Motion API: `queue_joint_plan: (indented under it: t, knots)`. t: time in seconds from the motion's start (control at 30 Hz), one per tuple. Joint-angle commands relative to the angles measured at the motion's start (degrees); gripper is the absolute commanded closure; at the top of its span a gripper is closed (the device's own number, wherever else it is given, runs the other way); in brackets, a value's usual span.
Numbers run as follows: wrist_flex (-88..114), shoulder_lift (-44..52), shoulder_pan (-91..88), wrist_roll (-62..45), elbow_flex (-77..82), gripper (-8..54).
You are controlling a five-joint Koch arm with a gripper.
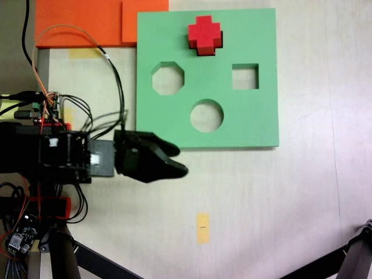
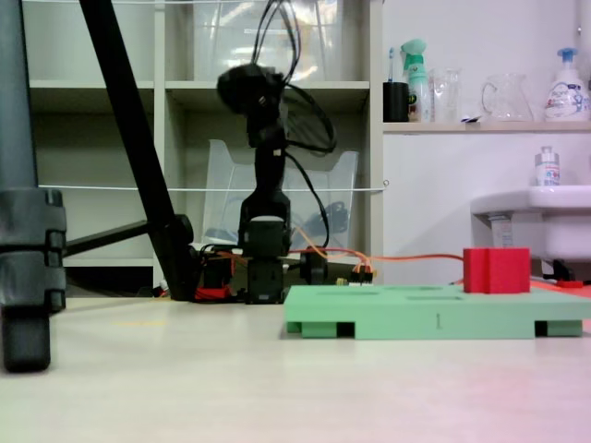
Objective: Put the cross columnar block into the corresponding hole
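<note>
Red cross columnar block standing upright in the corresponding hole at the far edge of the green foam board, protruding above it. Gripper hovering off the board's near-left corner, jaws slightly apart, holding nothing.

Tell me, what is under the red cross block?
The red cross block stands on the green foam board, partly sticking up. Whether a cross hole lies beneath is covered.

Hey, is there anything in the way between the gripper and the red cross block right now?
Nothing visible blocks it. The gripper sits off the green board's near edge in a fixed view; the red cross block stands up on the board's far side. Between them lie only flat board and its round hole.
</note>
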Motion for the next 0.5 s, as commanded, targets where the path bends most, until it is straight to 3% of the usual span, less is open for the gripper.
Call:
queue_joint_plan:
  t: [0.0, 0.13, 0.27, 0.33, 0.47]
  knots:
    - [-14.41, 4.22, 1.67, -2.46, 2.46, 7.5]
    - [-32.61, 4.57, 8.96, -3.25, 19.42, 7.6]
    - [-63.02, 4.57, 6.94, -13.1, 46.05, 12.7]
    - [-66.8, 4.57, 5.54, -18.54, 54.32, 12.6]
    - [-67.15, 4.83, 2.2, -19.69, 64.78, 11.3]
